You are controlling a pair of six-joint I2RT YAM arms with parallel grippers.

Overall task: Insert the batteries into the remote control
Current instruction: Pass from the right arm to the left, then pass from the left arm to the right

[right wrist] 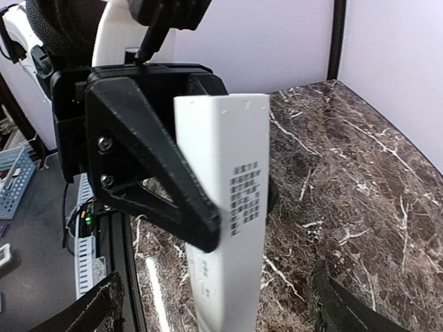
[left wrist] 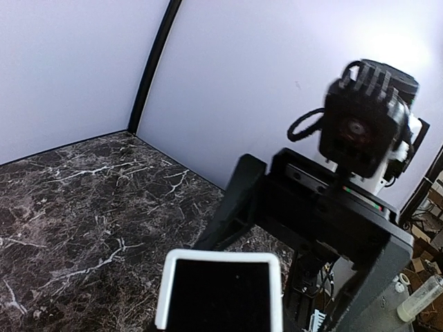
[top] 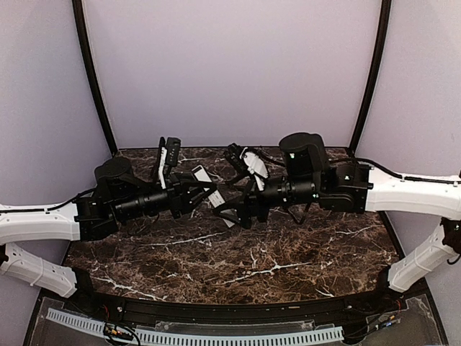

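The remote control (top: 214, 194) is a long white bar held off the marble table between the two arms. My left gripper (top: 204, 190) is shut on it; in the right wrist view its black fingers (right wrist: 156, 176) clamp the white bar (right wrist: 232, 207) right beside a block of printed text. My right gripper (top: 236, 209) is open, its fingertips (right wrist: 93, 311) standing wide on either side of the bar without touching it. The left wrist view looks along the remote at its dark end (left wrist: 221, 290), with the right gripper's body (left wrist: 318, 214) beyond. The batteries are out of view.
The dark marble table (top: 238, 267) is walled by pale panels with black corner posts (top: 92, 79). A white cable tray (top: 216, 336) runs along the near edge. Both arms meet over the back middle of the table.
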